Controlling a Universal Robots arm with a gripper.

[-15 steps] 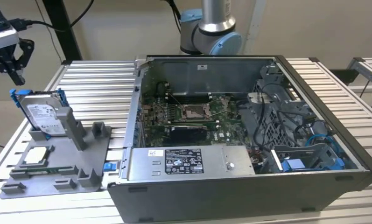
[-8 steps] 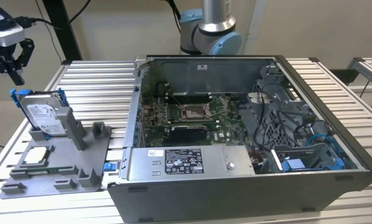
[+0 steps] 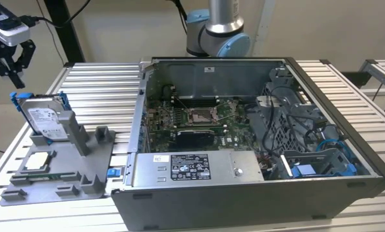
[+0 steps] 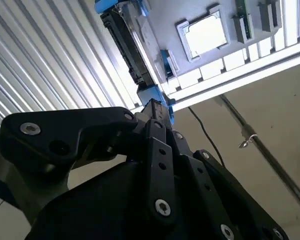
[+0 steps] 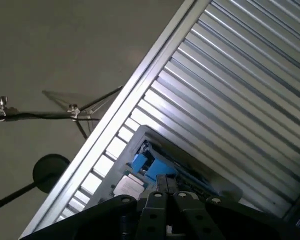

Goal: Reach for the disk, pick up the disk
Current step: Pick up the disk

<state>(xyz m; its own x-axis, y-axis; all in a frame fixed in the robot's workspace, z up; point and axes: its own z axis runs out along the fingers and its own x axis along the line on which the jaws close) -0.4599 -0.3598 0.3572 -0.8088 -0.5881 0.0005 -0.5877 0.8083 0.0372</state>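
One silver-grey metal disk [image 3: 45,118], blue-railed, stands on edge in a grey plastic holder [image 3: 73,166] close below my black claw [image 3: 8,66], closed and empty.

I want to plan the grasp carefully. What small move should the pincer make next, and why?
Probably descend, shifting slightly to the exterior view's right. The pincer hangs closed above the disk, apart from it, and the disk stands upright in the grey holder with its top edge free.

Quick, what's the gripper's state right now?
The gripper: closed, holding nothing, hanging above the upright silver-grey metal hard drive with blue rails.
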